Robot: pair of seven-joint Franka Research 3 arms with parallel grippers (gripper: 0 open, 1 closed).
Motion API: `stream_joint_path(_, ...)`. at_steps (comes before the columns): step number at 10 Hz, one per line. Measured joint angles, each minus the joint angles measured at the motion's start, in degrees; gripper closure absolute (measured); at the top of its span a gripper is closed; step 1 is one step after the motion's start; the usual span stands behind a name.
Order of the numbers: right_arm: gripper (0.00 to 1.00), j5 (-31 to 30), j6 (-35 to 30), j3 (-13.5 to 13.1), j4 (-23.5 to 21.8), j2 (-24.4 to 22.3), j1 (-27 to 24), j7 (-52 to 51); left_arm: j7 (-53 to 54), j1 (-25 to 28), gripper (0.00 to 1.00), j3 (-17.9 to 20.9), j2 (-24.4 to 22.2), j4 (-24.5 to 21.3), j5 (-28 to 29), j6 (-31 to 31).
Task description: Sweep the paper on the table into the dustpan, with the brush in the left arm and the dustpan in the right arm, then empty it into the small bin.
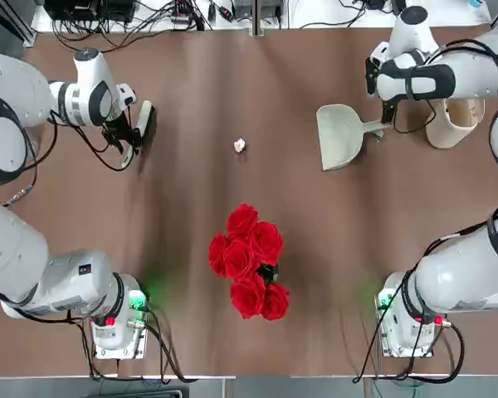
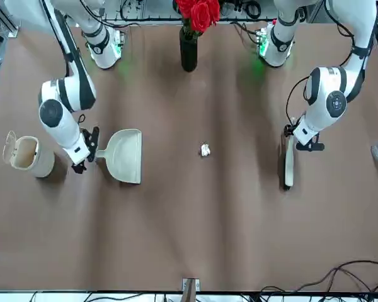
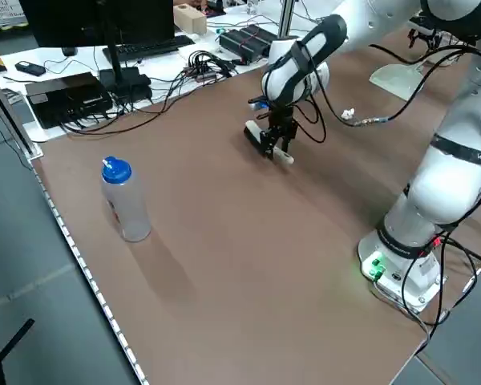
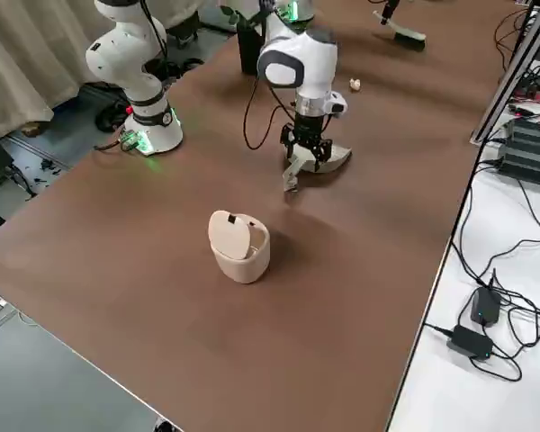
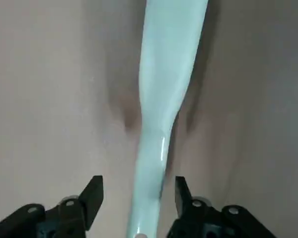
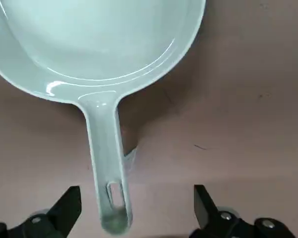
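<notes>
1. Paper ball (image 1: 240,146): tiny, crumpled, white, lying on the bare brown table (image 1: 191,99) between brush and dustpan, well apart from both and touching nothing.
2. Dustpan (image 1: 342,135): flat on the table at the robot's right, mouth toward the paper, scoop empty, stubby handle pointing toward the small bin.
3. Right gripper (image 6: 136,210): low over the end of the dustpan handle (image 6: 108,168), fingers spread wide on either side with clear gaps, gripping nothing.
4. Small bin (image 4: 240,246): upright just beyond the dustpan handle, near the table's right edge, flap lid tipped up; nothing visible inside from the front.
5. Brush (image 2: 288,162): resting on the table at the robot's left, pale handle up, dark bristles along one side.
6. Left gripper (image 5: 137,196): straddling the brush handle (image 5: 164,94), fingers parted, narrow gaps either side, not clamped.
7. Black vase (image 2: 188,49) holding red roses (image 1: 247,261): standing between the two arm bases.
8. Blue-capped plastic bottle (image 3: 124,199): upright near the table's left edge.
</notes>
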Motion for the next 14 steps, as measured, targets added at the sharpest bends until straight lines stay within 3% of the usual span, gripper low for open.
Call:
stream_joint_path(4, 0.0, 0.0, 1.7, 0.0, -0.3, 3.3, 0.0, 1.9, 0.3, 0.0, 0.47, -0.1, -0.7, 0.4, 0.1, -2.9)
stream_joint_path(9, 0.04, 0.0, 1.8, 0.1, -1.4, 3.5, 0.1, 2.7, 0.3, 0.0, 0.49, -0.1, -0.9, 0.4, 0.1, -3.7)
stream_joint_path(11, 0.16, 0.0, 2.1, 0.2, -1.4, 3.5, 0.2, 2.8, 0.3, -0.1, 0.49, -0.1, -0.6, 0.4, 0.1, -3.7)
stream_joint_path(14, 0.64, -0.1, 2.1, 0.3, -1.4, 3.4, 0.3, 2.9, 0.3, -0.2, 0.56, -0.1, 0.2, 0.4, 0.1, -3.6)
